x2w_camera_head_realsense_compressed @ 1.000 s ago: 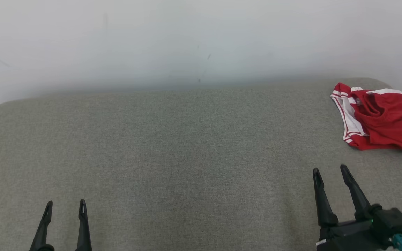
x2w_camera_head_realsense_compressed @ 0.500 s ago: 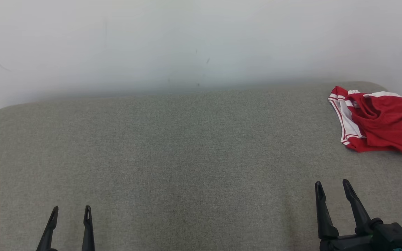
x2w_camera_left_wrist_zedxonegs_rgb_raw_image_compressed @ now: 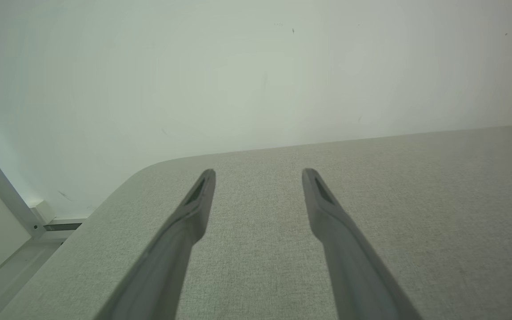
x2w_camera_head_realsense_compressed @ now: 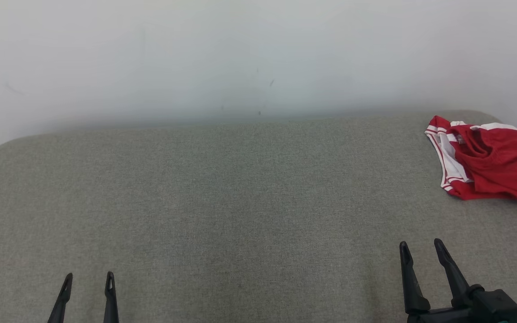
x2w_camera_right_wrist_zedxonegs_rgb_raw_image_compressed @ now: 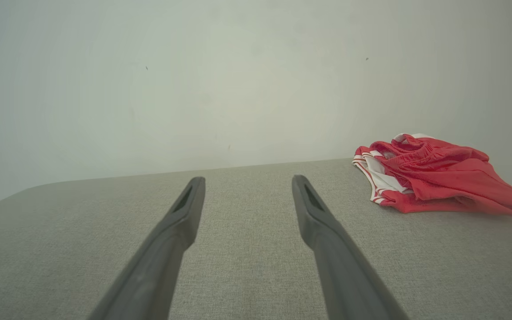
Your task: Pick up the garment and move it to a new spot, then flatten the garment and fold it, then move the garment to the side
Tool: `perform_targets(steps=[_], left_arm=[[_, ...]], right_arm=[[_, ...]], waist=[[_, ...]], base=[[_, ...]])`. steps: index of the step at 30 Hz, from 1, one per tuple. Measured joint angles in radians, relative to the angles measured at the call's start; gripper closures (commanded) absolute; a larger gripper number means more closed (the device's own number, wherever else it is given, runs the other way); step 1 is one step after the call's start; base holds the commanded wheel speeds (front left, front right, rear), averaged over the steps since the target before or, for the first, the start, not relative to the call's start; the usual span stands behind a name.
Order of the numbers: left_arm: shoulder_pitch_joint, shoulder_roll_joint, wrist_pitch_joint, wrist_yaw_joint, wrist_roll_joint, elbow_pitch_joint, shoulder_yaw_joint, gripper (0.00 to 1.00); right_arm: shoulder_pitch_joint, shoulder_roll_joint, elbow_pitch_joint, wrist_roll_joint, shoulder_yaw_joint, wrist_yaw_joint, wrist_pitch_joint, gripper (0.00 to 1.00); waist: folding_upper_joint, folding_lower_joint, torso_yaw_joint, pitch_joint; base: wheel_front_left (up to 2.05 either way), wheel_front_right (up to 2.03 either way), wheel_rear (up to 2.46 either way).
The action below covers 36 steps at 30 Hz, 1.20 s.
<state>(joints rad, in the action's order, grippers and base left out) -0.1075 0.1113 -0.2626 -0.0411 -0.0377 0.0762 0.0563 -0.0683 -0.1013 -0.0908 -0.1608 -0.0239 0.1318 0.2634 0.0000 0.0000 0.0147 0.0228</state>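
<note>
Red cloth with white panels and thin red-and-white striped trim makes up the garment, which lies in a rumpled heap at the far right of the worktop, close to the rounded back corner and running off the right edge of the head view. It rests on the surface with nothing touching it, and part of a gathered band shows near its top. The worktop is covered in a grey-green woven fabric, and a plain pale wall with a few small dark specks stands behind it. The left gripper sits at the lower left of the head view, well apart from the garment, with its two dark fingers spread and only bare fabric between them. The right gripper sits at the lower right, nearer the garment but apart from it, and it is just as wide, its fingers holding nothing. In the right wrist view the heap lies ahead and to the right of the fingertips, its folds piled loosely with the white side panel facing the camera. In the left wrist view a small reddish sliver at the right edge is probably the same garment, though too little of it shows to be sure. A pale metal strip slants down beside the worktop's left corner there.
</note>
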Motion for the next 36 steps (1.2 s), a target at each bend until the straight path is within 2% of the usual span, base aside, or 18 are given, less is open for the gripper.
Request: perform_targets(steps=[17,18,24,36], left_arm=[[-0.008,0.002,0.000,-0.013,-0.014,0.013,-0.001,0.00],[-0.008,0.002,0.000,-0.014,-0.015,0.014,-0.001,1.00],[-0.015,-0.010,0.011,-0.012,-0.028,0.069,-0.003,1.00],[0.008,-0.018,0.071,-0.021,-0.274,0.087,0.006,1.00]], right_arm=[[-0.001,0.000,-0.011,0.002,0.006,0.000,0.000,0.00],[-0.001,0.000,-0.012,0.002,0.006,0.000,0.000,1.00],[-0.019,0.004,-0.063,-0.015,0.009,0.000,-0.008,1.00],[-0.001,0.009,-0.078,-0.241,-0.002,0.000,-0.063,1.00]], waist=[[0.0001,0.0000,-0.006,-0.006],[0.0000,0.0000,-0.006,-0.006],[0.0001,-0.0001,-0.006,-0.006],[0.0001,0.0000,-0.007,-0.008]], base=[[0.00,0.00,0.00],[0.00,0.00,0.00],[0.00,0.00,0.00],[0.00,0.00,0.00]])
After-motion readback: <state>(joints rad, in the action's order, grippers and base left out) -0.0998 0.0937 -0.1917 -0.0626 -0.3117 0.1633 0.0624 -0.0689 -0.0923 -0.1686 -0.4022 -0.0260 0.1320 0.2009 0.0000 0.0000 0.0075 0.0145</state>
